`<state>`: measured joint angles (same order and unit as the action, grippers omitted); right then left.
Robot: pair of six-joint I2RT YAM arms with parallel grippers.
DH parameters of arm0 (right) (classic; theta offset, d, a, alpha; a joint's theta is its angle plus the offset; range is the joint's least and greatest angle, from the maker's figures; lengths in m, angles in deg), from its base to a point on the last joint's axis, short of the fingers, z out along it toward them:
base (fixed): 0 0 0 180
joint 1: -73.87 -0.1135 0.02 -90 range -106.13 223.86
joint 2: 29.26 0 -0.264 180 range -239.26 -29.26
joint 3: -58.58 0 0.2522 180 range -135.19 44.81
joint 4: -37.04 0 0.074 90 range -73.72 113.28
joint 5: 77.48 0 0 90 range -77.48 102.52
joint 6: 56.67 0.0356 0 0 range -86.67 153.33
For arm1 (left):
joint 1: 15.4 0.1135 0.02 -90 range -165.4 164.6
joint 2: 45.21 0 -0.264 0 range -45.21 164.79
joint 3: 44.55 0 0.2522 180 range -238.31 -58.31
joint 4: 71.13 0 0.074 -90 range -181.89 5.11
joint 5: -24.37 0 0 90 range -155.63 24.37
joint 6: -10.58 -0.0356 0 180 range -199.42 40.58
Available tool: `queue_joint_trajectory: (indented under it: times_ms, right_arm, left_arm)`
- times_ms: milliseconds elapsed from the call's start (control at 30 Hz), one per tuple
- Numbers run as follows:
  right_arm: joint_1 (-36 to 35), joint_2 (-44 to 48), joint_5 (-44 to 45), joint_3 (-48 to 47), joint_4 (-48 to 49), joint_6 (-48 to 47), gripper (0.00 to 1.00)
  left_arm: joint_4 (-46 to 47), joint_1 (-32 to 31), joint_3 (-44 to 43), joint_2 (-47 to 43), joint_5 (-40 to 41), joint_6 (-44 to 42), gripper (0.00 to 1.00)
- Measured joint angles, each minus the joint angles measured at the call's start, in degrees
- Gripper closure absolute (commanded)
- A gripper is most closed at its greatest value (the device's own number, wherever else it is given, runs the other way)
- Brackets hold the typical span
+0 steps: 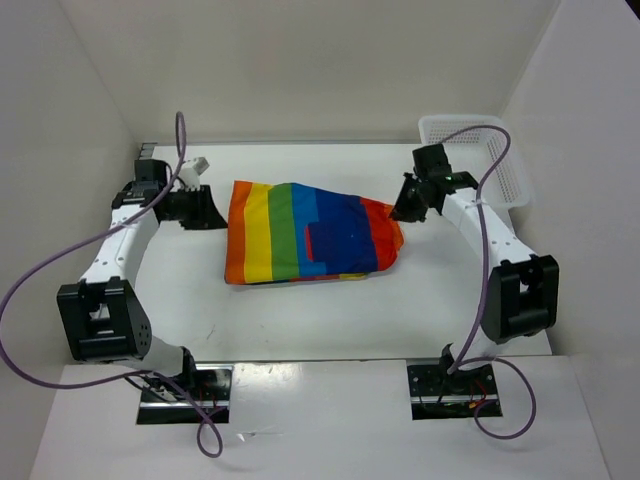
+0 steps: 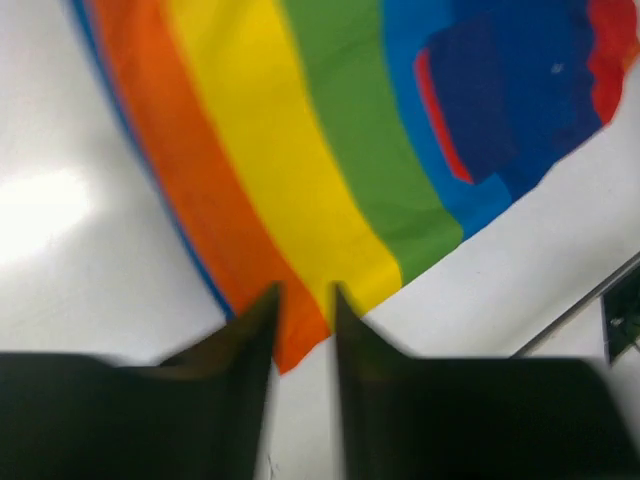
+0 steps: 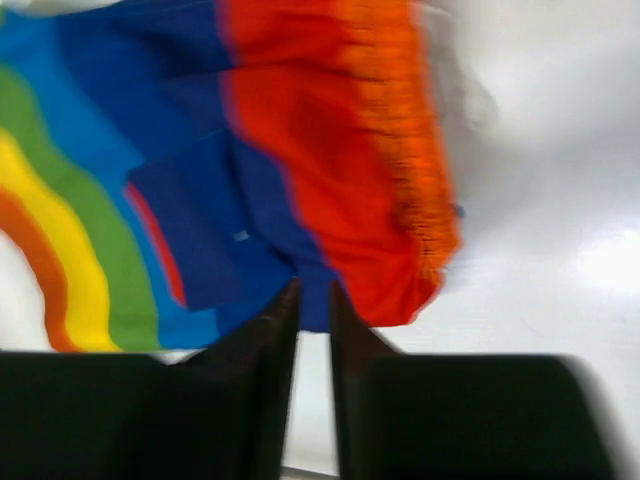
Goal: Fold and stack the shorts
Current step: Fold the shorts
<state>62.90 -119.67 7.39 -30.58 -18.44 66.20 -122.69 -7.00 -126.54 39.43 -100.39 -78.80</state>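
Observation:
The shorts (image 1: 305, 232) lie folded on the white table, their rainbow stripes running from orange on the left to red on the right, with the dark blue patch pocket (image 1: 338, 240) on top. My left gripper (image 1: 207, 210) hovers just off their left edge. In the left wrist view its jaws (image 2: 305, 300) stand apart, empty, over the orange corner of the shorts (image 2: 300, 200). My right gripper (image 1: 406, 208) is at the red right end. Its jaws (image 3: 313, 297) show a narrow gap with nothing in it, just short of the blue and red cloth (image 3: 330, 170).
A white plastic basket (image 1: 505, 170) stands at the back right corner, behind the right arm. White walls enclose the table on the left, back and right. Purple cables loop from both arms.

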Motion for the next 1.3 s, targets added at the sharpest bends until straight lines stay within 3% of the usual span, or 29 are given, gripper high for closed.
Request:
queue_joint_trajectory:
  times_ms: [33,100,267,633,667,767,800,833,933,1100,1300]
  right_arm:
    - [-1.4,0.3,0.0,-0.9,0.3,-0.1,1.00]
    - [-4.5,0.2,-0.9,-2.0,1.3,0.1,1.00]
    - [-9.4,-5.3,-5.0,0.2,5.2,0.1,1.00]
    - [-9.4,-14.5,-3.0,9.1,8.4,-0.4,0.97]
    - [-9.4,-14.5,-2.8,9.0,8.3,-0.6,0.94]
    - [-9.4,-13.6,-1.9,7.4,7.3,-1.2,0.72]
    - [-9.4,-12.9,-1.4,6.4,7.0,-1.4,0.61]
    - [-9.4,-11.9,-0.9,5.3,6.6,-1.7,0.31]
    - [-9.0,-8.1,1.2,1.0,5.5,-2.7,0.09]
    - [-4.9,-4.2,2.8,-3.3,5.6,-4.1,0.07]
    - [3.5,-10.4,1.0,-3.3,5.5,-5.8,0.07]
  left_arm:
    - [1.4,-1.4,-0.7,-0.2,-0.6,-0.1,0.87]
    - [4.0,-5.2,-0.9,0.7,-2.1,-0.2,0.93]
    - [6.6,-12.3,3.6,7.6,-3.2,-0.3,0.93]
    - [9.7,-12.7,11.4,15.2,6.9,-0.3,0.93]
    - [9.8,-12.7,11.3,15.8,7.4,-0.3,0.93]
    - [8.7,-12.7,9.8,15.9,8.9,-0.3,0.91]
    - [8.0,-12.7,8.6,15.8,9.5,-0.3,0.89]
    - [7.0,-12.7,6.8,15.6,9.9,-0.3,0.88]
    - [6.0,-12.9,1.2,13.8,10.3,-0.4,0.83]
    - [6.1,-17.3,-9.9,12.1,9.1,-0.3,0.84]
    - [11.2,-29.1,-17.8,19.6,6.9,-0.4,0.87]
